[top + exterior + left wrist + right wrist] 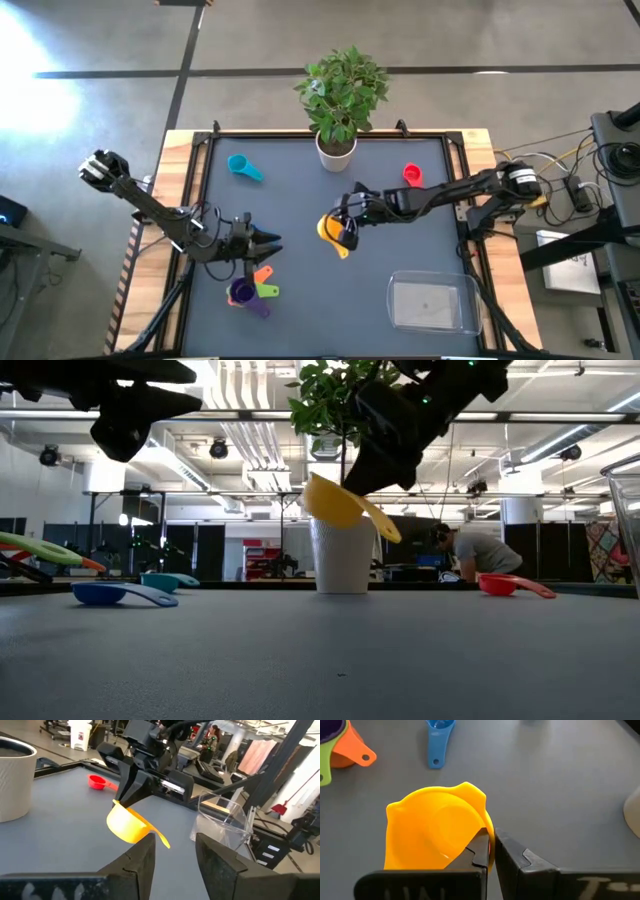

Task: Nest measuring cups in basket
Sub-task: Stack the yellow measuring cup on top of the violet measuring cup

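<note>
Above the middle of the table [300, 190], the right gripper [346, 229] is pinching the yellow cup [333, 233] by a thin bit of its rim, jaws closed tight, and the cup is hanging tilted in the air with its handle pointing down. That narrow hold is looking risky: if the arm is swinging fast toward the basket [432, 304], which is lying well apart near the front right corner, the cup may be twisting in the jaws or slipping free and landing outside it. The left gripper [268, 240] is hovering over the left side with its fingers parted and holding nothing, just beside the cluster of purple cup [243, 293], green cup [266, 291] and orange cup [264, 274]; moving low there, it could be knocking them apart. The red cup [411, 175], teal cup [239, 164] and blue cup [100, 593] are lying scattered, and the plant pot [336, 150] is standing at the back.
</note>
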`<action>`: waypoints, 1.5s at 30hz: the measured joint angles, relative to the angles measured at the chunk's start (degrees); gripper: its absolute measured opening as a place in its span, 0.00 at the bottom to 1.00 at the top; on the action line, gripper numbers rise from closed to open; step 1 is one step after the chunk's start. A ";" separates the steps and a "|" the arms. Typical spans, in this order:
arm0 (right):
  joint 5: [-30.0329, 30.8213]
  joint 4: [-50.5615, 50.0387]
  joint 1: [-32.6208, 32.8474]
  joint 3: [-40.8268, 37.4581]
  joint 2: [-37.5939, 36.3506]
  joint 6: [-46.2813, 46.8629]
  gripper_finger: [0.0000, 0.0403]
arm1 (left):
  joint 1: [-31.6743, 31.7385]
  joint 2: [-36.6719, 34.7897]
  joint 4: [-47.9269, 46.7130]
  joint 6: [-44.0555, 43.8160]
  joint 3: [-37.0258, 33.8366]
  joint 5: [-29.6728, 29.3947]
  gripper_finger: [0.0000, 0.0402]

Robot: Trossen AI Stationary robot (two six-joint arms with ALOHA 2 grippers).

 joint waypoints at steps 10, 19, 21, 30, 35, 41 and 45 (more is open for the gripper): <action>-1.88 2.81 0.00 2.14 3.47 -5.31 0.02 | 0.00 0.00 -1.73 0.59 0.00 -1.96 0.31; -2.60 5.96 0.00 -1.34 1.85 -5.66 0.02 | 0.00 0.00 -1.71 0.20 0.00 -3.63 0.42; -2.47 7.69 -0.02 -2.01 1.67 -5.61 0.02 | -0.02 0.00 -1.71 -0.16 0.00 -4.49 0.46; 1.69 15.56 0.02 -2.59 1.93 -3.50 0.02 | 0.71 0.00 -16.43 -6.05 6.14 -8.05 0.50; 6.60 22.34 0.00 -2.59 2.76 -3.06 0.02 | 3.29 2.15 -36.24 -13.96 14.51 -9.82 0.50; 16.19 22.81 0.02 -2.04 4.42 -5.65 0.02 | 4.28 6.83 -47.39 -17.18 22.92 -12.22 0.50; 18.76 23.65 -0.02 -1.59 4.91 -6.50 0.02 | 4.98 9.98 -50.92 -17.44 26.62 -13.80 0.50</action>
